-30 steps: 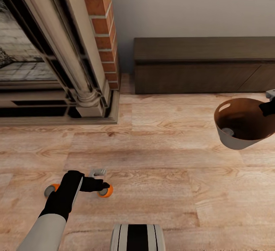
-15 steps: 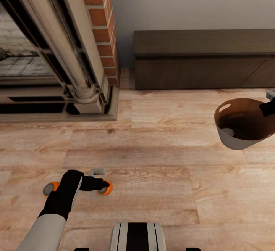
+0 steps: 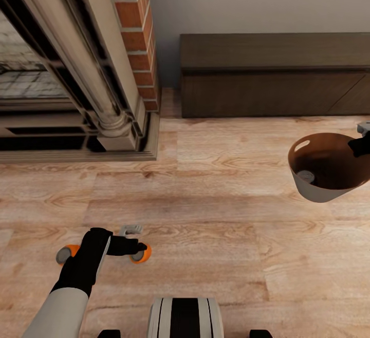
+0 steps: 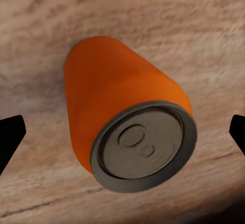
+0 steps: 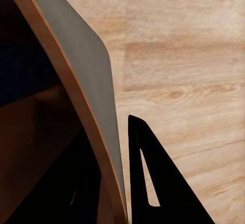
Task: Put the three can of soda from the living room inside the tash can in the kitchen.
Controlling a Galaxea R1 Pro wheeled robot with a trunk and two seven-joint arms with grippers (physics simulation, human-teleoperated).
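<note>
Two orange soda cans stand upright on the light wood floor. One orange can [image 3: 142,254] [image 4: 127,127] is at the tips of my left gripper [image 3: 136,240] [image 4: 124,137]. That gripper is open, with its fingertips [image 4: 10,140] wide on both sides of the can. The second orange can [image 3: 66,253] stands left of my left forearm. My right gripper [image 3: 362,144] is shut on the rim of the trash can [image 3: 318,189] [image 5: 84,66] and holds it above the floor at the right. Inside the bin a grey can top [image 3: 307,176] shows; its body colour is hidden.
A brick-flanked fireplace [image 3: 131,45] with a stone hearth step fills the upper left. A low dark wood cabinet [image 3: 272,76] runs along the grey wall at the back right. My own base [image 3: 185,320] is at the bottom edge. Open floor lies between the arms.
The whole picture has shifted, with fireplace and cabinet higher in it, so the camera has moved. Both grippers keep their places and states; the left stays at the orange can.
</note>
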